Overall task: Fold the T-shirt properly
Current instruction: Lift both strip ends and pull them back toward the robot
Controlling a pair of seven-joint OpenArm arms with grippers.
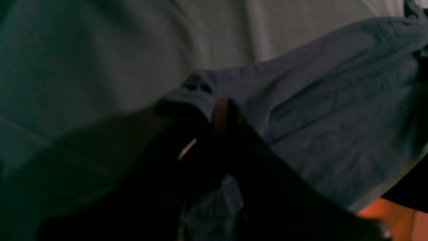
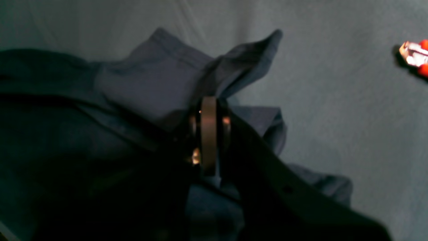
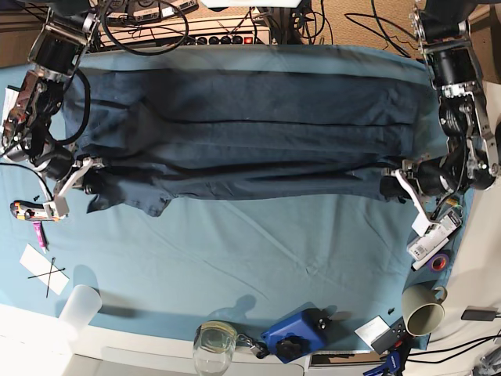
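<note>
left wrist: left end effector (image 1: 220,113) clamped on T-shirt (image 1: 334,110) edge, keep tension even | right wrist: right end effector (image 2: 209,134) pinching sleeve-side hem, lift level | base: T-shirt stretched along surface (image 3: 258,243) far edge; near edge: glass (image 3: 214,345), cup (image 3: 78,307), mug (image 3: 423,309), none visibly filled

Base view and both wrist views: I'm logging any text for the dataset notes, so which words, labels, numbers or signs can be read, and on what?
No words or numbers can be read in any view.
"X": a hand-drawn cross on the white paper slip at the table cloth's edge.
White label on the device near the left gripper: too small to read.
T-shirt: no print visible.
</note>
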